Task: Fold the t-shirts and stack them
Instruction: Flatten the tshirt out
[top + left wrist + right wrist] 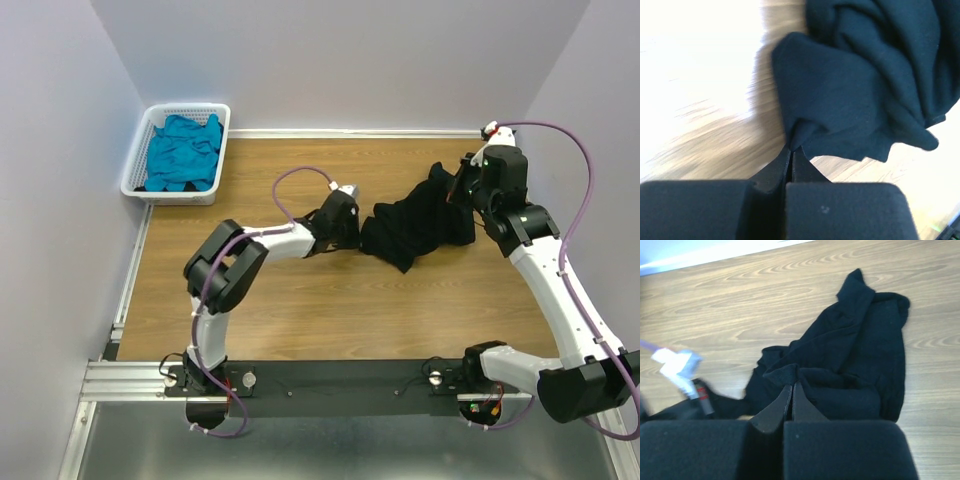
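The black t-shirt [420,222] is lying crumpled on the wooden desk [300,310], running from the middle of the top view toward its upper right. In every view its cloth is showing as plain matte black with deep folds. The teal t-shirt [183,152] is lying bunched inside the white slotted basket [134,165] in the upper left corner of the top view, well apart from the black one.

The left end effector [355,225] is touching the left end of the black t-shirt. The left wrist view is giving the detail. There the left end effector [792,150], at lower centre, is pressed together and pinching a gathered edge of the black t-shirt [850,85], which is filling the upper right.

The right end effector [460,187] is meeting the garment's upper right end. In the right wrist view, the right end effector [791,388] is pinching a raised fold of the black t-shirt [860,355].

Only the top view is showing the basket and the teal t-shirt.
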Robot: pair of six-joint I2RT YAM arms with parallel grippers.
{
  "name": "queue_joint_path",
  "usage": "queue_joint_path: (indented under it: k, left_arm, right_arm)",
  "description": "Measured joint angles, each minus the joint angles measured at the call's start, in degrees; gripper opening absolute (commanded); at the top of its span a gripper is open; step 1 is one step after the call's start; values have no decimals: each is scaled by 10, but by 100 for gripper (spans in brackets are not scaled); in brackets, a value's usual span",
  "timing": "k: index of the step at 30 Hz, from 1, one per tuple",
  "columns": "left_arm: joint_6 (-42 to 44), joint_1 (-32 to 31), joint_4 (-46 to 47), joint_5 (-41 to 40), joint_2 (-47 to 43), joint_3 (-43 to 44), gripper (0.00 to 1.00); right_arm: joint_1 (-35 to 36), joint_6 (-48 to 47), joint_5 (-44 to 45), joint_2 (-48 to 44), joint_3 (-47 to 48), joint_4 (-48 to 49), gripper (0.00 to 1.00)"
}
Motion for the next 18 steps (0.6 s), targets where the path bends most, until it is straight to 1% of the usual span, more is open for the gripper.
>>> queue_joint_path:
  k: [2,3,6,7,10,12,15,18]
  left_arm:
    - [7,7,-12,-16,-30,-17,0]
    - [12,19,-24,-28,-63,-32,0]
    - [32,66,-49,-61,-177,-64,0]
    - [43,95,-56,-78,-237,-69,0]
    - [79,161,-72,-132,-373,-60,0]
    - [101,185,-80,-155,-438,-44,0]
    - [126,204,-96,-174,-490,-29,0]
    - [144,226,-127,-188,-511,-28,0]
  right_arm:
    - [0,-1,13,0,0,0,1]
    - [0,-1,22,0,0,0,1]
    - [0,-2,54,-3,0,0,1]
    - [0,-2,57,-5,0,0,1]
    - [0,-4,52,-5,0,0,1]
    - [0,-3,41,-3,0,0,1]
    - [0,0,24,2,0,0,1]
    - [0,2,13,6,-2,1,1]
